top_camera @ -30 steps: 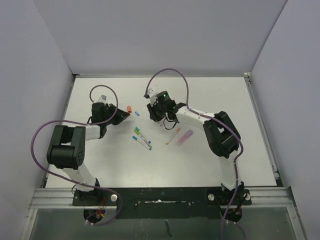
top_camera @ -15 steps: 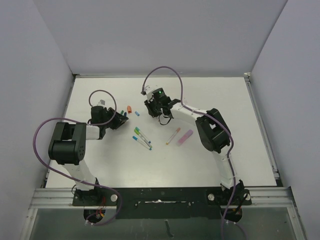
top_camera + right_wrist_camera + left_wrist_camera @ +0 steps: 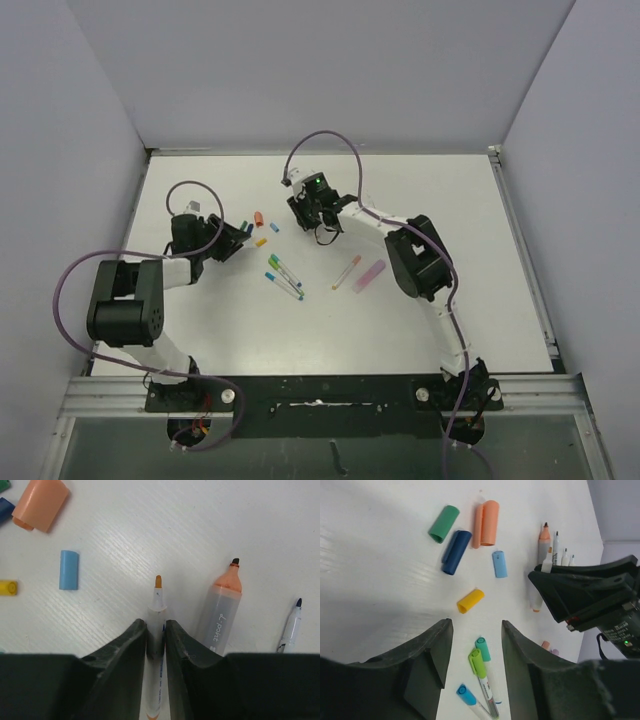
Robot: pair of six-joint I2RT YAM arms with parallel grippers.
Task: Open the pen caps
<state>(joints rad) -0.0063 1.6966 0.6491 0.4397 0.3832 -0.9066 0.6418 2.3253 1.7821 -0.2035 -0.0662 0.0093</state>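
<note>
White table (image 3: 470, 220) boxed in by grey walls (image 3: 300, 70). Over its far-left part hangs the left gripper (image 3: 476, 627), fingers moderately apart, nothing between them. Just ahead lies a loose yellow cap (image 3: 470, 600). Beyond it lie a green cap (image 3: 444, 524), dark blue cap (image 3: 456, 552), big orange cap (image 3: 486, 523) and light blue cap (image 3: 499, 563), all off. Nearer mid-table three thin pens (image 3: 487, 692) have a teal cap (image 3: 482, 649), lime cap (image 3: 477, 662) and blue cap (image 3: 467, 695) on. The right gripper (image 3: 156, 627) is slightly open over an uncapped orange-tipped pen (image 3: 157, 605), with an uncapped orange marker (image 3: 223, 610) just beside it.
</note>
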